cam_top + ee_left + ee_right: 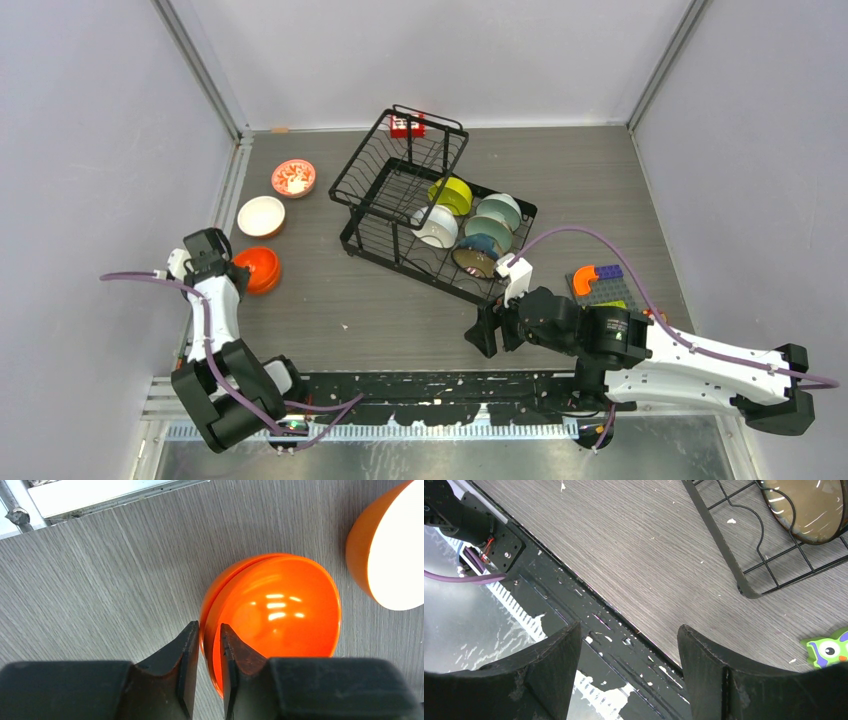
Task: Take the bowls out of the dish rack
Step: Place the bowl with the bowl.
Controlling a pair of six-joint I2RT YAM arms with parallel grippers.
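Observation:
The black wire dish rack (400,175) stands mid-table and holds several bowls: lime-yellow (452,195), white (435,227), pale mint (500,210) and dark with tan inside (475,260). On the table at left lie a red-patterned bowl (293,178), a white-inside bowl (261,216) and two nested glossy orange bowls (262,270). My left gripper (209,630) is opening around the rims of the orange bowls (280,610), which rest on the table. My right gripper (629,635) is open and empty over the table's near edge, by the rack's corner (744,587).
Toy blocks (595,280) lie right of the rack, and an owl card (829,650) lies near my right gripper. The white-inside bowl (390,550) sits close beside the orange ones. Walls enclose the table on three sides.

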